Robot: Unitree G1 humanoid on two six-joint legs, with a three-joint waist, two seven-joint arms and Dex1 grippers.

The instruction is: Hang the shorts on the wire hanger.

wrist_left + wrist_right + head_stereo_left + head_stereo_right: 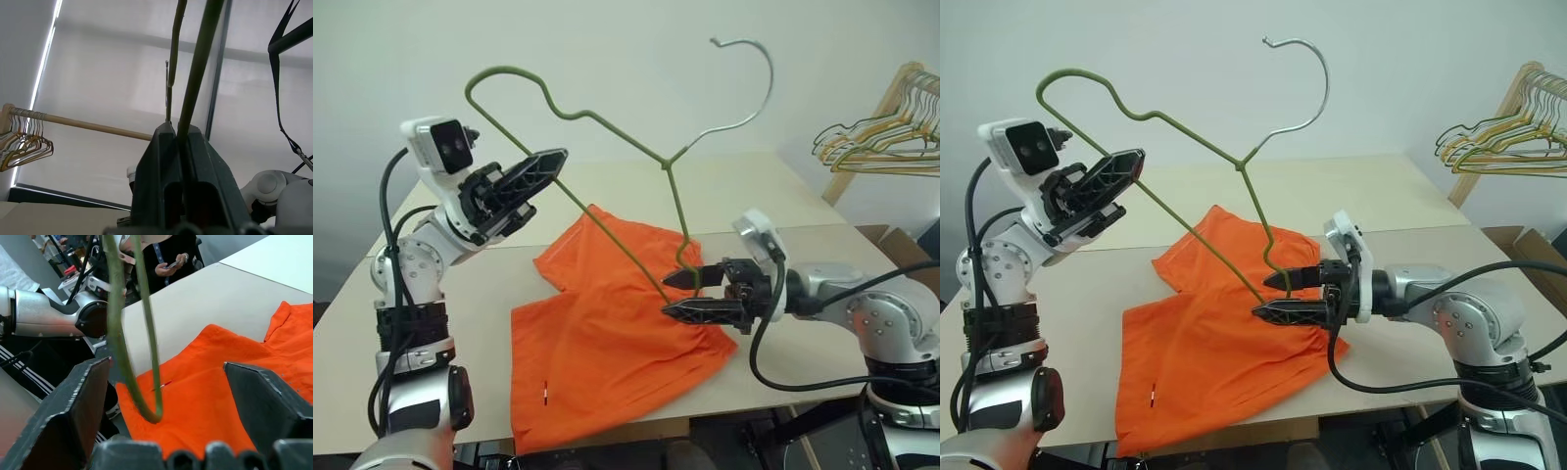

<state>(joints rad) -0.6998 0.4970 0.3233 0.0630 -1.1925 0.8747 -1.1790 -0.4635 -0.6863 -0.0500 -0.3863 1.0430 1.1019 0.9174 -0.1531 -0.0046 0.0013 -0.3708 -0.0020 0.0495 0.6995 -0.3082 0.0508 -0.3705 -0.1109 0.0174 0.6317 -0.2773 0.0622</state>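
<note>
The bright orange shorts [607,333] lie flat on the pale table [783,196], one leg reaching the front edge. My left gripper [555,160] is raised above the table's left side and shut on the long bar of the olive wire hanger [579,116], which tilts in the air with its hook up. In the left wrist view the fingers [161,161] pinch the wire [198,73]. My right gripper [668,295] is open just above the shorts' right edge. The hanger's lower bent end [116,333] hangs between its spread fingers [83,401], over the orange cloth [205,396].
A bunch of pale wire hangers [881,137] hangs on a wooden rack at the right, beyond the table. A cardboard box [891,240] stands below it. A person holding a phone [171,259] stands past the table's left side.
</note>
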